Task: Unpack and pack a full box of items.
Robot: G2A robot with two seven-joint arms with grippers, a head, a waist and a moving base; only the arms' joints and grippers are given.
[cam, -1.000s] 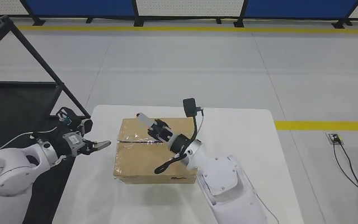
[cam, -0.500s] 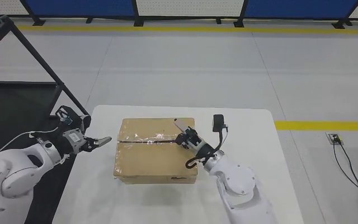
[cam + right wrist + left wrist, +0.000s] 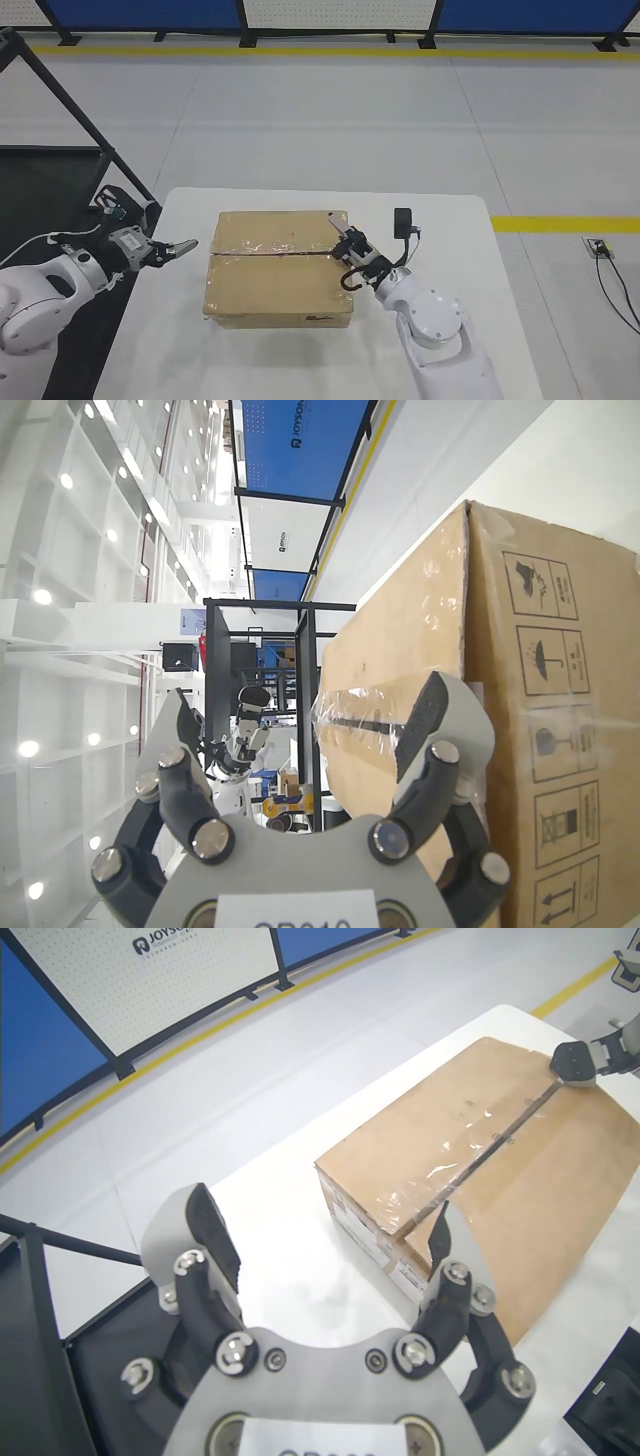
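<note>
Since a second ago, the right claw (image 3: 345,238) has gone from above the middle of the box (image 3: 275,270) to its right end, at the taped seam.

Top view: the box lies on the worktop (image 3: 450,230). The left claw (image 3: 180,247) is near its left end, apart from it.

Left wrist view: the left claw (image 3: 325,1213) is wide open and empty, with the box (image 3: 500,1168) beyond it.

Right wrist view: the right claw (image 3: 305,695) is wide open and empty, with one finger (image 3: 425,710) before the box's (image 3: 400,625) end edge.
</note>
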